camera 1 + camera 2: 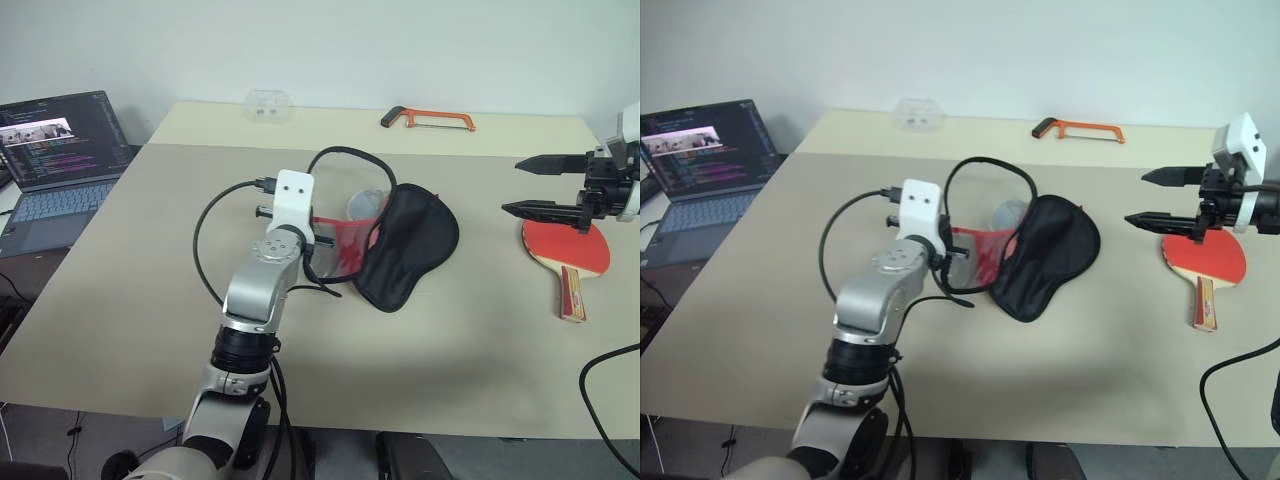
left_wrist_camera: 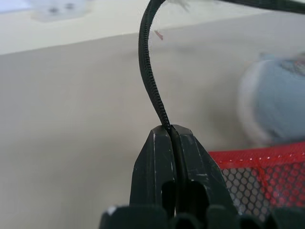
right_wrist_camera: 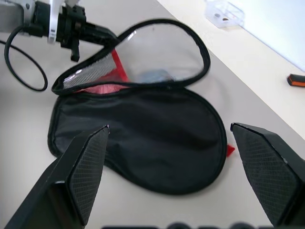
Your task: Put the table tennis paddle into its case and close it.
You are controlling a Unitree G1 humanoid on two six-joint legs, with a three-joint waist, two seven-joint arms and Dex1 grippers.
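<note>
From the head, the case (image 1: 405,245) lies mid-surface with its clear flap raised, and the table tennis paddle (image 1: 568,250) rests well to its right, under the right gripper (image 1: 525,186), whose fingers are spread wide. The left wrist view shows the left gripper (image 2: 170,133) with fingers pressed together, pinching the case's black zip edge. The right wrist view looks between its spread fingers (image 3: 86,167) onto the open case.

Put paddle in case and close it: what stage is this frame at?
Early. Done: the case is unzipped, its clear flap lifted open. In hand: the left gripper is shut on the flap's black zip edge, holding it up. The right gripper is open and empty above the paddle, which lies on the table beside the case. Left: grasp the paddle, slide it in, zip shut.
</note>
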